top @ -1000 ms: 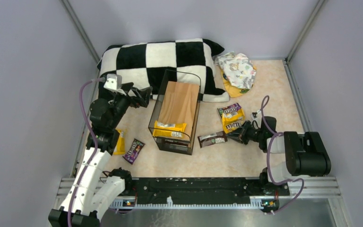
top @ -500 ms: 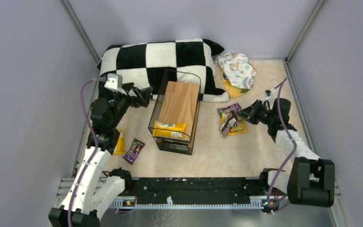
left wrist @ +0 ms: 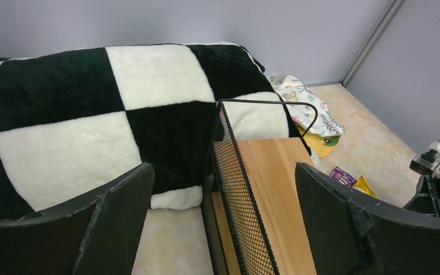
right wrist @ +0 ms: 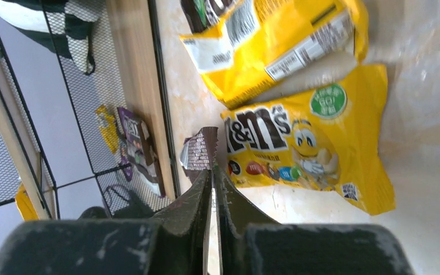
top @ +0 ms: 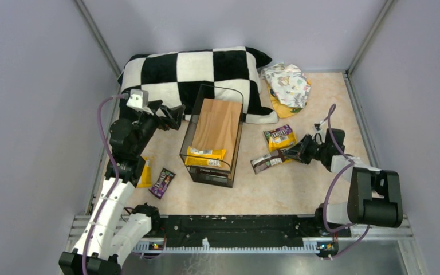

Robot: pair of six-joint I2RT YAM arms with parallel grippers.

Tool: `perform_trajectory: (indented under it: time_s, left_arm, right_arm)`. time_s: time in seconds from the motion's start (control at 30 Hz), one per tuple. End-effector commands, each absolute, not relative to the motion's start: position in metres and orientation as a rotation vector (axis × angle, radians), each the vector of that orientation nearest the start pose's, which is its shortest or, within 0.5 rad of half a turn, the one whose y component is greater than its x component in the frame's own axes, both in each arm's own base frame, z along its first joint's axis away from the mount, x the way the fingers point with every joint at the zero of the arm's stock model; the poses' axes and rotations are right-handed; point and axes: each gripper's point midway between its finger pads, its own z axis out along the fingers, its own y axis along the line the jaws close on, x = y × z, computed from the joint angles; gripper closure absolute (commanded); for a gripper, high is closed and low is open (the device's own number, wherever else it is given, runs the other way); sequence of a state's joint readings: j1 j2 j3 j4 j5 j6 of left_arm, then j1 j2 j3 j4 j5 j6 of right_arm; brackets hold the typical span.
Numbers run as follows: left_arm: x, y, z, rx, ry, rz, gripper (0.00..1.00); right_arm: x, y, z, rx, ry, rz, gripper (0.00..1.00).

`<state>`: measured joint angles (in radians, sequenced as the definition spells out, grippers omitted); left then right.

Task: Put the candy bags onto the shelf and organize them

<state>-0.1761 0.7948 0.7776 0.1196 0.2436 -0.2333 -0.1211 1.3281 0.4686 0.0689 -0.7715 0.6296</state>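
Since half a second ago the right arm has swung down from its raised pose, and the right gripper (top: pixel 294 153) now sits low to the right of the shelf (top: pixel 220 120). Its fingers are clenched on the end of a dark brown candy bag (top: pixel 266 162), which points toward the shelf's right side; it seems to rest on the table, though the view is too coarse to be sure. Just beyond it, also right of the shelf, lie a yellow M&M's bag (right wrist: pixel 303 154) and a second yellow bag (right wrist: pixel 269 40), overlapping. Another yellow packet (top: pixel 205 156) lies on the shelf's near end. A purple packet (top: pixel 161 182) lies left of the shelf. The left gripper (left wrist: pixel 223 172) hovers by the shelf's far left corner, fingers spread wide and holding nothing.
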Motion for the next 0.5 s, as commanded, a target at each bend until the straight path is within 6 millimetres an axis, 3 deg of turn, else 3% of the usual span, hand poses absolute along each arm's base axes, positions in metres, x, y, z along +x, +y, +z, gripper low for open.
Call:
perform_trajectory:
  time_s: [0.0, 0.2, 0.33, 0.47]
  left_arm:
    - [0.309, -0.109, 0.368, 0.171, 1.409, -0.511, 0.01]
    - [0.31, -0.11, 0.367, 0.174, 1.412, -0.513, 0.01]
    - [0.311, -0.109, 0.367, 0.17, 1.412, -0.508, 0.01]
    - [0.311, -0.109, 0.366, 0.172, 1.415, -0.51, 0.01]
  right_arm:
    - [0.273, 0.115, 0.064, 0.437, 2.302, 1.254, 0.9]
    - [0.272, 0.117, 0.051, 0.428, 2.339, 1.278, 0.68]
    - [0.264, 0.123, 0.037, 0.43, 2.394, 1.305, 0.62]
    - [0.261, 0.133, 0.037, 0.408, 2.385, 1.373, 0.59]
